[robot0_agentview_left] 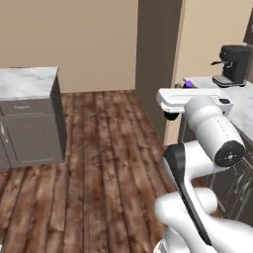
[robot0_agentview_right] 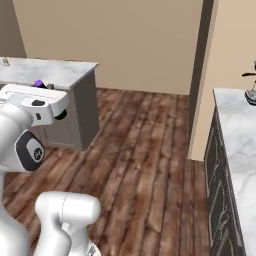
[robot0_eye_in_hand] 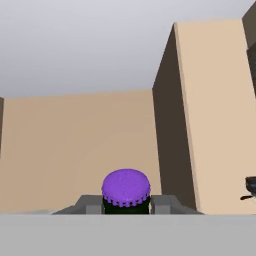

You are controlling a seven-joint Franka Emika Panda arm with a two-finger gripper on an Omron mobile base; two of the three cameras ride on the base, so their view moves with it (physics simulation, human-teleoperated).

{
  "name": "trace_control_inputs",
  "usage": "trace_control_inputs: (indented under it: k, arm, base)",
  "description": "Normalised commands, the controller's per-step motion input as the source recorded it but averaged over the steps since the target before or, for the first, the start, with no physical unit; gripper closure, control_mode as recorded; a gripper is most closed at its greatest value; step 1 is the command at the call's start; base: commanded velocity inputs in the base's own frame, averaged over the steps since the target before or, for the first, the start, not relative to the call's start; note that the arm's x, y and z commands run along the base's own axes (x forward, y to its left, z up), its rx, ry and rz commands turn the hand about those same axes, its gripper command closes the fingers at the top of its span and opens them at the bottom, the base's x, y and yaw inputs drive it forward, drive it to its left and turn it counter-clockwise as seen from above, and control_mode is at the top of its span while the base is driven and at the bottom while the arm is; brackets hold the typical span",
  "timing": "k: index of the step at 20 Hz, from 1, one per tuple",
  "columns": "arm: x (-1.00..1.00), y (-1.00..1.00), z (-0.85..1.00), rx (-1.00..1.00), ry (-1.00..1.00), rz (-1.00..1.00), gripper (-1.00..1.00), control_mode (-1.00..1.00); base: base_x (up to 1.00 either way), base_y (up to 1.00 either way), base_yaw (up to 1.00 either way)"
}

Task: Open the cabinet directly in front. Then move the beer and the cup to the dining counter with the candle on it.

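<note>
Gripper: the two-finger gripper point(robot0_eye_in_hand: 126, 205) on the white arm is pinching the small dark glass bottle of beer with the purple cap point(robot0_eye_in_hand: 126, 188); in the hand view both grey finger tips are sitting tight against the bottle's neck, one on each side, just under the cap.

Beer: it is riding in the hand, held up in the air in front of the arm; in the left base view its purple cap point(robot0_agentview_left: 188, 84) is peeking out at the far end of the white hand, and in the right base view it shows as a purple dot point(robot0_agentview_right: 38, 83) above the hand.

Step in hand: judging from the views, the bottle is being carried across the room toward the dining counter.

Surroundings: brown wood plank floor point(robot0_agentview_left: 108, 163) is lying open ahead; a short white marble worktop on grey drawers point(robot0_agentview_left: 27, 84) is standing to the left, and a marble counter with a black coffee machine point(robot0_agentview_left: 233, 64) is running along the right, beside a tall dark panel point(robot0_agentview_left: 155, 54).

Candle and cup: I am not finding either here, so the drop spot is not yet settled.

Doing it well: keeping the bottle upright, holding the pinch steady, and driving smoothly so the bottle is not swinging.

Risk: the grip is high on the neck, so a jolt could be tilting or slipping the bottle; the extended hand is passing near the dark panel and the counter edge.
</note>
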Motion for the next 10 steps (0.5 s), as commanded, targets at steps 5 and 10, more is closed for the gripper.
trace_control_inputs:
  k: [5, 10]
  arm:
    - [0.00, 0.00, 0.00, 0.00, 0.00, 0.00, 1.00, 1.00]
    - [0.00, 0.00, 0.00, 0.00, 0.00, 0.00, 1.00, 1.00]
  base:
    - [1.00, 0.00, -0.07]
    - [1.00, 0.15, -0.12]
